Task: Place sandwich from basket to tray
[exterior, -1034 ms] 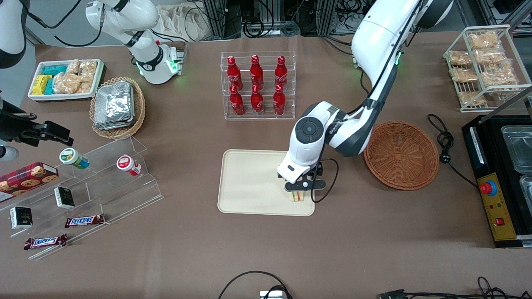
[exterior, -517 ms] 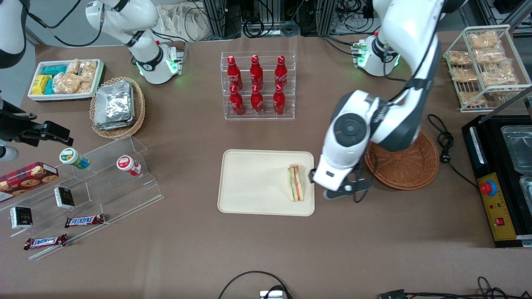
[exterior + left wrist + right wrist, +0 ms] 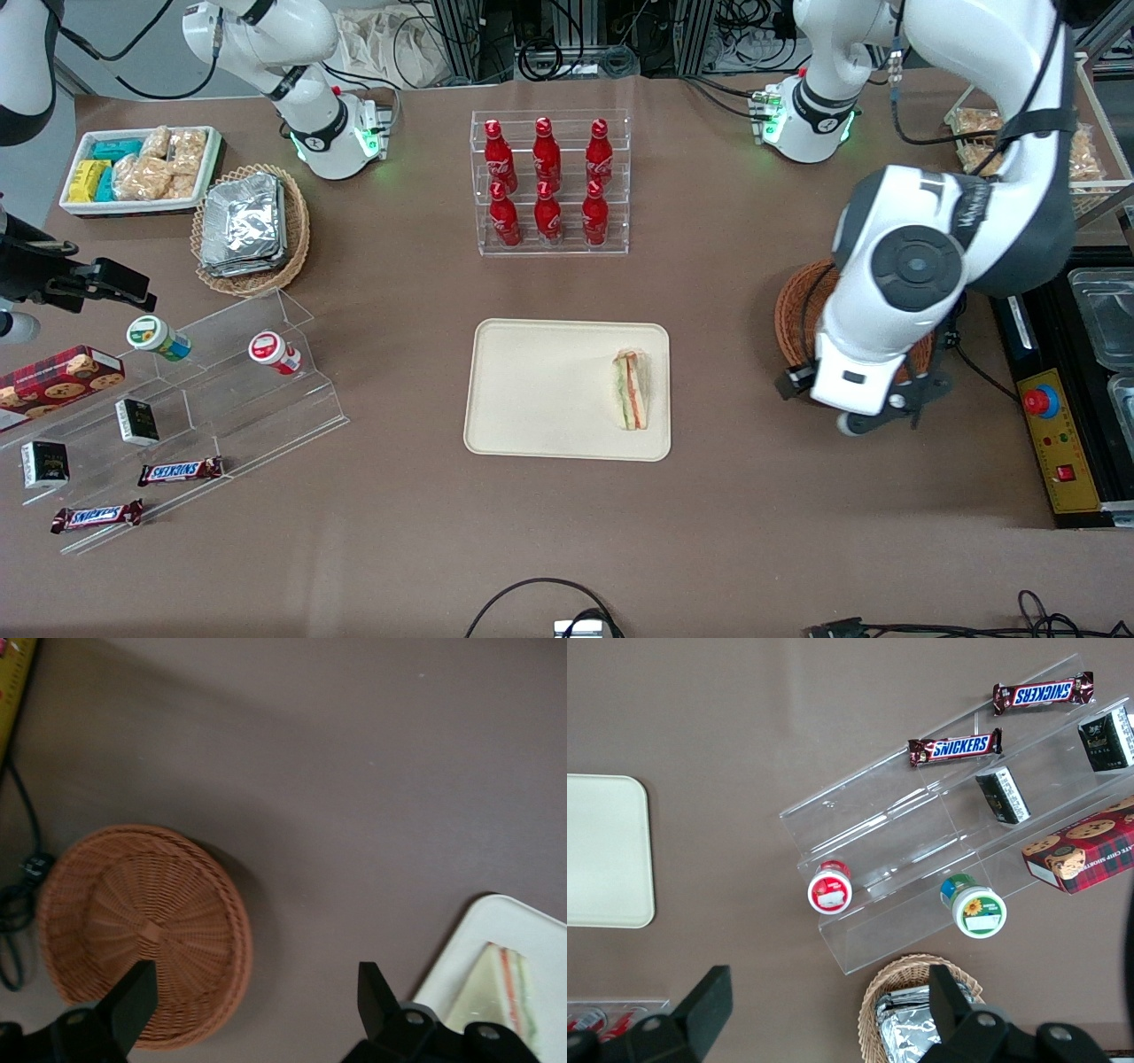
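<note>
The sandwich [image 3: 631, 390], a white-bread wedge with green, orange and red layers, lies on the cream tray [image 3: 549, 390] near the tray edge closest to the basket. My left gripper [image 3: 873, 416] hangs high above the table, over the basket's rim nearest the front camera, well away from the sandwich. In the left wrist view the gripper [image 3: 255, 997] is open and holds nothing, with its two fingertips [image 3: 135, 990] wide apart. Below it are the empty reddish-brown basket [image 3: 142, 930], a corner of the tray [image 3: 483, 926] and the sandwich [image 3: 507, 992]. My arm hides much of the basket [image 3: 797, 310].
A clear rack of red bottles [image 3: 549, 182] stands farther from the camera than the tray. A black machine with a red button [image 3: 1054, 416] and a coiled cable [image 3: 16, 904] lie beside the basket. An acrylic snack stand [image 3: 221, 390] and foil-packet basket [image 3: 252, 226] sit toward the parked arm's end.
A second ago the gripper was down on the sandwich at the tray's edge. It let go, rose and swung toward the working arm's end, over the basket. The sandwich stays on the tray.
</note>
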Motion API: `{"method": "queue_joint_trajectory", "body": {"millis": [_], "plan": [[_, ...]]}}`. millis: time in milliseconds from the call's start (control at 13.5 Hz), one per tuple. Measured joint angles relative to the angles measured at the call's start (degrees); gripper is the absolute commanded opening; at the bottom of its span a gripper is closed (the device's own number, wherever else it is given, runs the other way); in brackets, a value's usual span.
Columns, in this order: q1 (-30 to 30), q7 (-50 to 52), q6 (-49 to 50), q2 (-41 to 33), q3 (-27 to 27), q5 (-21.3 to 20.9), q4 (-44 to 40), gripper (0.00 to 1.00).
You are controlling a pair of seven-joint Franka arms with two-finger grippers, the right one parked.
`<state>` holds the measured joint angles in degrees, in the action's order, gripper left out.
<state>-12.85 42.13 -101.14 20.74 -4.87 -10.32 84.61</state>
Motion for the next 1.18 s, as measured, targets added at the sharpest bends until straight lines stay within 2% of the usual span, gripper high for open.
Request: {"method": "queue_joint_trajectory", "body": {"millis": [664,960,1181], "plan": [[6.17,-20.72,6.12,-6.5,-0.02,0.24,0.59,1.0],[7.46,-24.85,6.7,-10.84,-0.04,2.33,2.29,1.0],[9.6,-33.19,8.11,-15.42,-0.04,6.37,4.53,1.0]]}}
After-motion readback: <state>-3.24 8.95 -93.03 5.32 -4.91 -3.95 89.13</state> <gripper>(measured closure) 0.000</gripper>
